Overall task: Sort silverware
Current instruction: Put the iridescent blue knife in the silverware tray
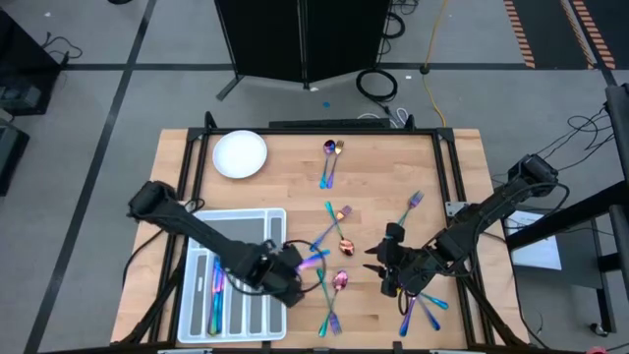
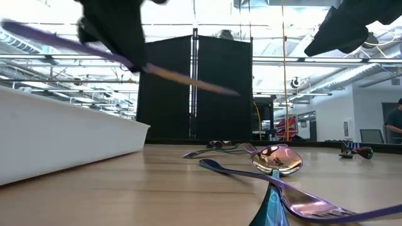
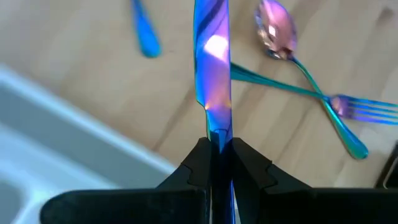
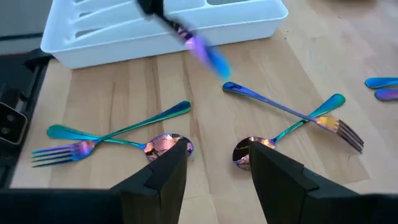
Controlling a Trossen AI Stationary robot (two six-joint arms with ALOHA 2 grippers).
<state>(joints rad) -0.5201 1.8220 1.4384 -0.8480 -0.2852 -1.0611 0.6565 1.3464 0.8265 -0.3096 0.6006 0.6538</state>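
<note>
My left gripper [image 1: 291, 271] [image 3: 217, 163] is shut on an iridescent knife [image 1: 313, 258] [image 3: 211, 62] just past the right edge of the white compartment tray [image 1: 236, 213]. The knife also shows in the low view [image 2: 188, 78] and the right wrist view [image 4: 205, 51]. My right gripper [image 1: 387, 265] [image 4: 214, 171] hovers open above the table's right middle, nothing between its fingers. Loose silverware lies flat on the wood: crossed forks and spoons [image 1: 334, 295] [image 4: 112, 140], a pair [image 1: 339, 228], and another pair at the far middle [image 1: 331, 162]. My left gripper pinches the knife between its two fingers [image 3: 198, 163] at the narrow stretch [image 3: 217, 134] just behind the wider blade, about mid-length. The fingers slant down from above and lie across it. The knife is lifted clear of the table and tilts, both ends sticking out past the fingers [image 2: 75, 41].
A white round plate [image 1: 240, 154] sits at the far left. Some pieces lie in the tray's left compartments [image 1: 214, 287]. More forks lie at the right [image 1: 413, 206] and near right [image 1: 423, 305]. A spoon and fork lie close before the low camera [image 2: 276, 160].
</note>
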